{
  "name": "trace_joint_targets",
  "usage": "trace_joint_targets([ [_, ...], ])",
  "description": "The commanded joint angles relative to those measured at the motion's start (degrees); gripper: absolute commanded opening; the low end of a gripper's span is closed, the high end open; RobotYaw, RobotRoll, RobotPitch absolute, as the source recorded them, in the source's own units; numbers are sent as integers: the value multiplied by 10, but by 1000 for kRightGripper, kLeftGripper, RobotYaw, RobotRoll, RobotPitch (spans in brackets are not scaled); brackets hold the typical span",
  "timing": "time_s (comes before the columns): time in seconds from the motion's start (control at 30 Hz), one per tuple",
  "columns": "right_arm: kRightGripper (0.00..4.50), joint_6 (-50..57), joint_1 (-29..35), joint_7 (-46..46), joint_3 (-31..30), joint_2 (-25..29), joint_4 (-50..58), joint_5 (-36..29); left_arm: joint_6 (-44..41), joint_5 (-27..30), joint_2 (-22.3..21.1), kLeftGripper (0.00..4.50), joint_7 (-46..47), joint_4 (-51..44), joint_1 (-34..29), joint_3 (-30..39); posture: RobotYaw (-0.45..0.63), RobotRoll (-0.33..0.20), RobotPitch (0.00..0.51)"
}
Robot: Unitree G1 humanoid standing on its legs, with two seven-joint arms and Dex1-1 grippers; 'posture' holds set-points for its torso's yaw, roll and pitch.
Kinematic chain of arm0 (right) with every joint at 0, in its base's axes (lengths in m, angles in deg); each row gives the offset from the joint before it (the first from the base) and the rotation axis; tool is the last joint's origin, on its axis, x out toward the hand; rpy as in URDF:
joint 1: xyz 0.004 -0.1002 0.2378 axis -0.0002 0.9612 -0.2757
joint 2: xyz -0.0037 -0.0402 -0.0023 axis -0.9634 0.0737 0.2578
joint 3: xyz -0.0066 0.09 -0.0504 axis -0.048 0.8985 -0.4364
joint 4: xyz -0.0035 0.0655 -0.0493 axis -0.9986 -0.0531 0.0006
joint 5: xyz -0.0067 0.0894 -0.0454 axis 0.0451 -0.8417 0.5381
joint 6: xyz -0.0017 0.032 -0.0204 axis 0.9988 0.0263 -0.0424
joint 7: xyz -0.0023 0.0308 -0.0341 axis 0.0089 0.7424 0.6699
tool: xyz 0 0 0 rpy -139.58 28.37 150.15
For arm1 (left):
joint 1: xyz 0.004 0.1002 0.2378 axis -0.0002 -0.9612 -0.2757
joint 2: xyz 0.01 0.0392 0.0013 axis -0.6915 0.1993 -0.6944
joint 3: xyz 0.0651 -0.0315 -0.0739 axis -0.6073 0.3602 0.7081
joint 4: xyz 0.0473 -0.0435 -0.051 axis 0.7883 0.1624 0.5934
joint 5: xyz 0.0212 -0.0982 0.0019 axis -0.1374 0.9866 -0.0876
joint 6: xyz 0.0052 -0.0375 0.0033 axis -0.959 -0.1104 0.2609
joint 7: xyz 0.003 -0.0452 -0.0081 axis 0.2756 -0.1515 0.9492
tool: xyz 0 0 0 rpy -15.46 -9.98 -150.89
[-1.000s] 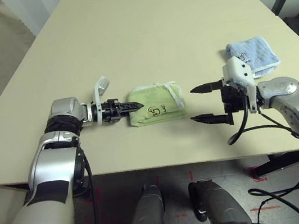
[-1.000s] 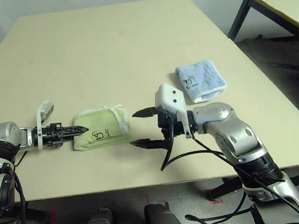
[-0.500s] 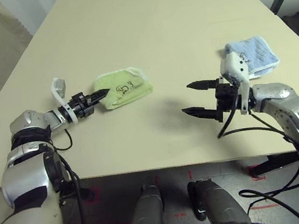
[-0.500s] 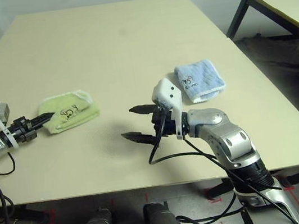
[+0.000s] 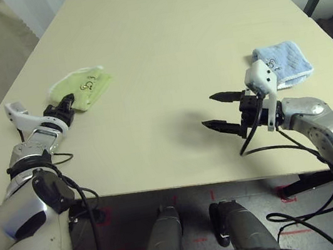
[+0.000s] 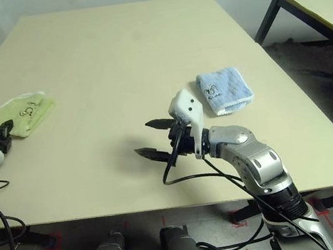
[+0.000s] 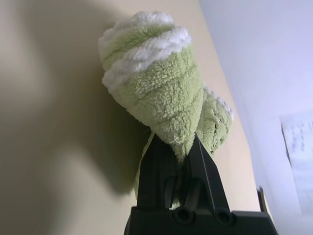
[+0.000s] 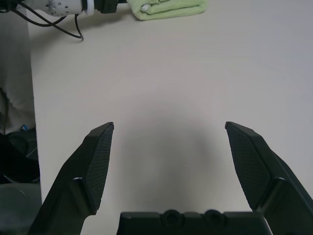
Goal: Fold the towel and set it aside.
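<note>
Pale beige and bare across most of its width, the surface (image 5: 166,42) is carrying the folded light green towel (image 5: 81,88) close to its left edge, dark logo facing up and white stitched edging showing along the fold. Clamping one end of that bundle, the left hand (image 5: 64,105) is pinching the terry cloth between its closed black fingers (image 7: 161,169), the towel bunched and raised at the fingertips, moving low over the wood. Well apart, toward the right of the surface's middle, the right hand (image 5: 220,111) is hovering above the wood with its two fingers (image 8: 95,161) spread wide and gripping nothing. Beyond that hand, a smaller light-blue folded towel (image 5: 285,63) is resting near the right edge. Off to the far right, a second table (image 6: 318,2) is standing.
</note>
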Motion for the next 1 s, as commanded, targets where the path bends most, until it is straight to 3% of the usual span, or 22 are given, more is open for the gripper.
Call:
trace_joint_targets([
  [0.03,4500,11,10,12,7,-1,17,-11,18,3,5,17,22,15,-1,9,44,0,134],
  [1.0,4500,1,4,-2,8,23,2,-10,-19,-7,32,17,23,12,49,-19,35,0,130],
])
